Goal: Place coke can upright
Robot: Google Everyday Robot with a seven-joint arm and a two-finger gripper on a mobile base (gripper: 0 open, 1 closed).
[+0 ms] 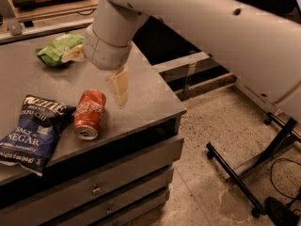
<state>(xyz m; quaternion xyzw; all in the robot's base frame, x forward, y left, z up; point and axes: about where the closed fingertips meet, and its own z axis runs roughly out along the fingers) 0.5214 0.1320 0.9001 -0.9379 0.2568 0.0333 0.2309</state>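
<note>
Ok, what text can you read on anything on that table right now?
"SALT &" over "NEGAR": on the blue chip bag, first letters out of sight.
"ETTLE": along that bag's top edge.
White script on the coke can, lying on its side: too blurred to read.
Nothing readable on the green chip bag.
No markings on the gripper, hanging just right of the can.

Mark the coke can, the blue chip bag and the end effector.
coke can (89, 114): camera view, red side.
blue chip bag (33, 131): camera view, printed front.
end effector (117, 86): camera view, pale tip, just right of the coke can.
</note>
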